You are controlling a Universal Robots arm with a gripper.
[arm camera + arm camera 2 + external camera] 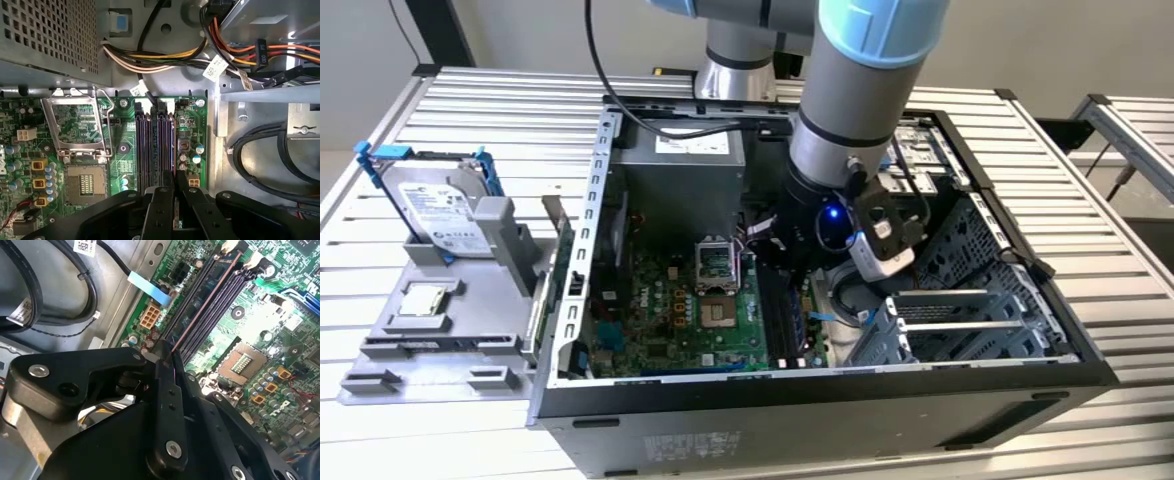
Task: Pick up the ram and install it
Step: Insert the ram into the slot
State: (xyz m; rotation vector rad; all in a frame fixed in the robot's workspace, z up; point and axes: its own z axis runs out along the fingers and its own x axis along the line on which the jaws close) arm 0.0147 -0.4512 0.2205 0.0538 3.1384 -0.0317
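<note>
Second wrist view: end effector (167,357) pinches the ram (202,307) edge-on in a motherboard (260,325) slot.

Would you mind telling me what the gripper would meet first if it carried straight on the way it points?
Probably the memory slots on the motherboard: the gripper, shut on the ram, points at them. Depth is hard to judge.

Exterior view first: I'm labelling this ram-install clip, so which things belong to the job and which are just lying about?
In the job: the ram, held edge-on in the shut gripper; the memory slots on the motherboard; the computer case.

Lying about: the hard drive and the square chip, on the grey tray beside the case.
</note>
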